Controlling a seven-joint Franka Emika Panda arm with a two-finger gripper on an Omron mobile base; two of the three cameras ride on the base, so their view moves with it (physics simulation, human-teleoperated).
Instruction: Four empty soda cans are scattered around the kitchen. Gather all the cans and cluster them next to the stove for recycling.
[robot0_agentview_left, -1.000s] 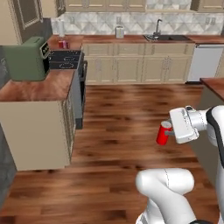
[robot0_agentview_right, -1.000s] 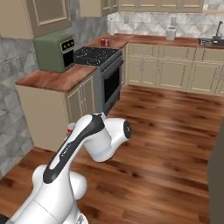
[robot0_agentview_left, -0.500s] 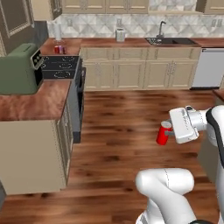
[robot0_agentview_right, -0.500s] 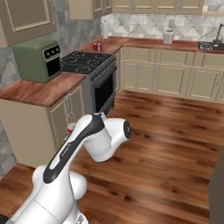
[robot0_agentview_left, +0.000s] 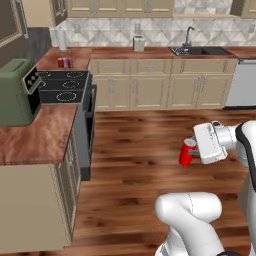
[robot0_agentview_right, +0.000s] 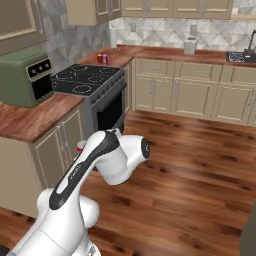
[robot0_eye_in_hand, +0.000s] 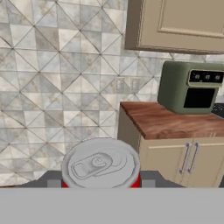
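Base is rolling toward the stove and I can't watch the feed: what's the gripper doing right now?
Gripper: shut on a red soda can, carried upright above the wood floor; its silver top sits between the fingertips in the hand view.

Soda can (robot0_agentview_left: 187, 152): glossy red body, brushed silver metal top. Stove (robot0_agentview_left: 64, 86): smooth black glass top, grey steel front. Counter (robot0_agentview_left: 35, 136): polished reddish wood. Floor (robot0_agentview_left: 140, 150): glossy wood planks. Backsplash at 12 o'clock (robot0_agentview_left: 160, 36): matt stone-look tile.
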